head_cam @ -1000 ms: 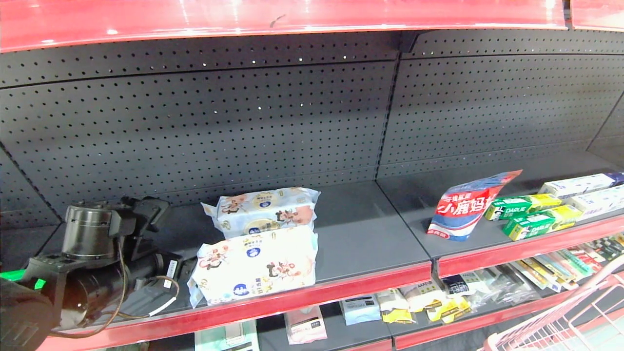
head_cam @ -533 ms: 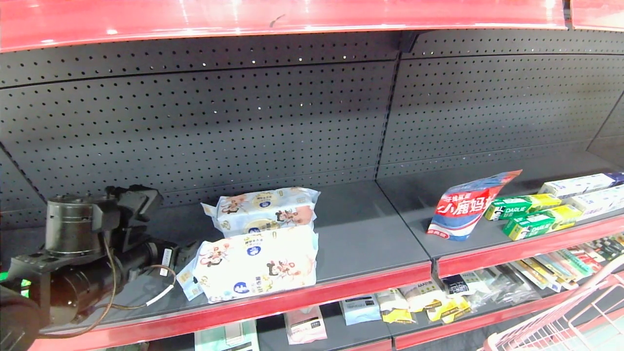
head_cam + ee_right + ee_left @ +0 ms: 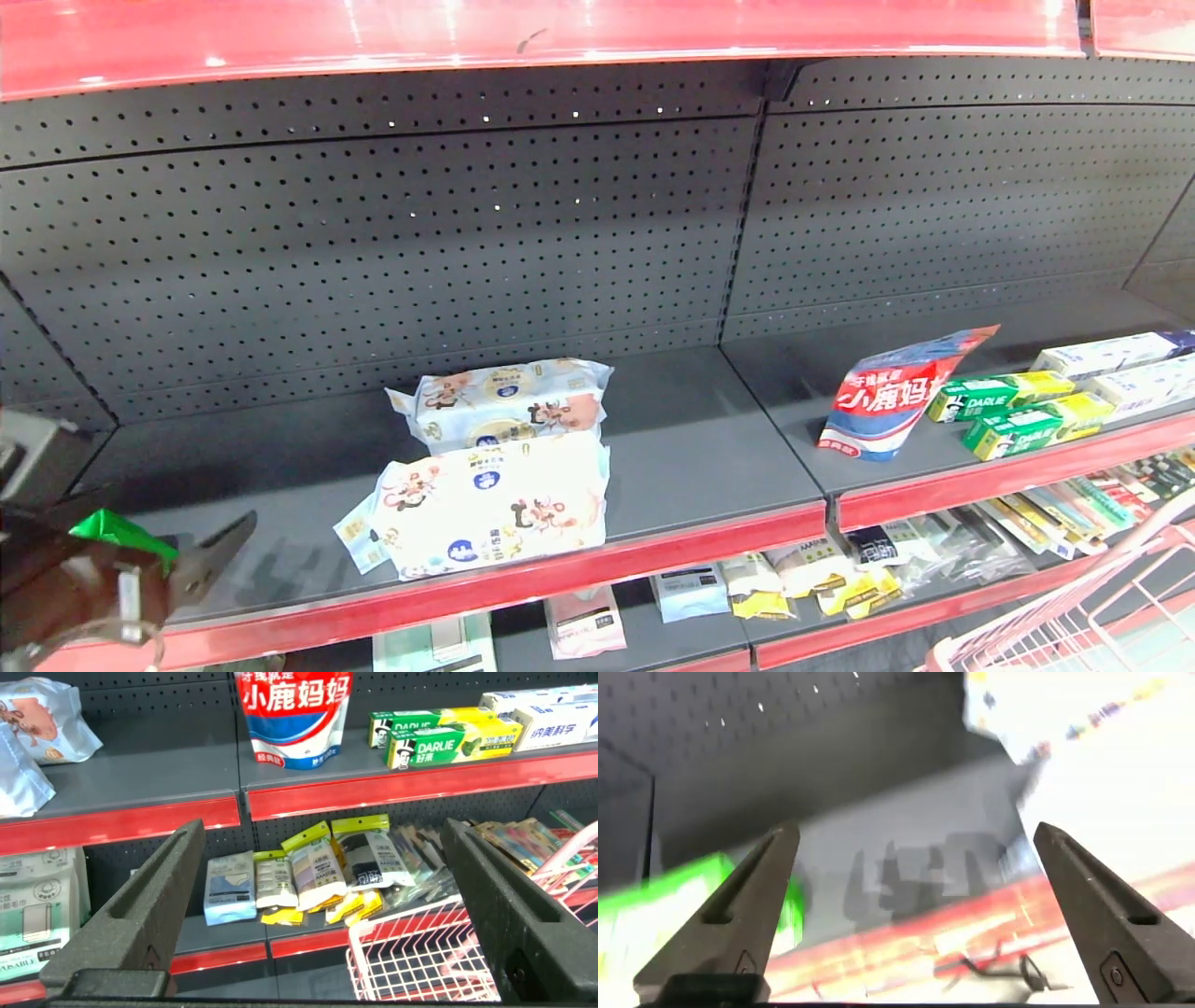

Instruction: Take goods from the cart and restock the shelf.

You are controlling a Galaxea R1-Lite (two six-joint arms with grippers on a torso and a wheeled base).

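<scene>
Left hand point(image 3: 915, 845) wide open, empty, by the shelf point(image 3: 700, 448) edge; right hand point(image 3: 322, 831) open, empty, near the cart point(image 3: 420, 952); front pack point(image 3: 495, 509) of 2 lies at the shelf lip, where a nudge could tip it off.

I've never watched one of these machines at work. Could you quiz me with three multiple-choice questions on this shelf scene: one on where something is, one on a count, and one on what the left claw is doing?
1. Where is the red and blue pouch?
A) on the same shelf as the white patterned packs, to their right
B) hanging on the pegboard
C) lying on top of the packs

2. How many white patterned packs lie on that shelf?
A) one
B) two
C) four

3. The left claw is:
A) shut on a pack
B) open, with nothing between its fingers
C) shut on the pouch

Answers:
1 A: the head view shows the pouch standing apart, right of the packs.
2 B: one pack lies behind the other.
3 B: its wrist view shows the fingers spread wide, with bare shelf between them.
</scene>
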